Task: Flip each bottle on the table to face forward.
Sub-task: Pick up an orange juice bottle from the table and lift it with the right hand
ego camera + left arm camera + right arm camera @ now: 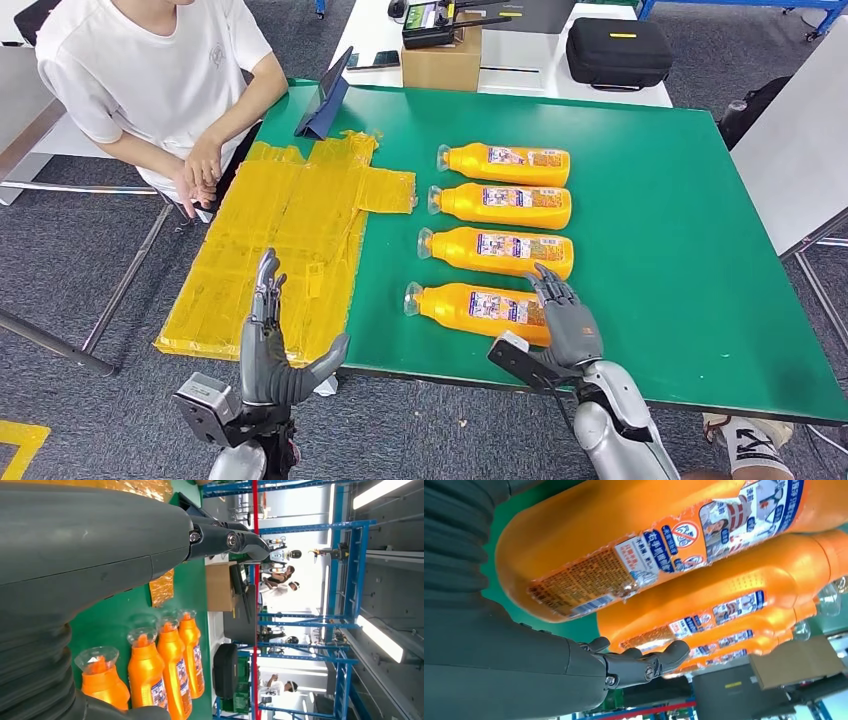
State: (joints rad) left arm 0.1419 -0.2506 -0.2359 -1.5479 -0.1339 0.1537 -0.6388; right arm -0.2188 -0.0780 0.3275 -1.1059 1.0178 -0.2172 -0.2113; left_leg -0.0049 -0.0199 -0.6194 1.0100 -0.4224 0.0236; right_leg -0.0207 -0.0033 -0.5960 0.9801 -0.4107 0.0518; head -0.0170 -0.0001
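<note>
Several orange bottles with clear caps lie side by side on the green table (660,200), caps pointing left and labels up. The nearest bottle (465,306) lies by the front edge, the second bottle (495,250) just behind it. My right hand (563,315) hovers with fingers spread at the base end of the nearest bottle (624,535); whether it touches is unclear. The right hand (524,670) holds nothing. My left hand (272,350) stands open, fingers up, at the front edge over the yellow sheet (290,240). Past the left hand (100,555), the bottles (145,672) appear.
A person (160,70) sits at the table's far left corner, hands near the yellow sheet. A propped tablet (325,100) stands at the back edge. A cardboard box (445,60) and a black case (618,50) sit on the white table behind. A white panel (795,150) stands at right.
</note>
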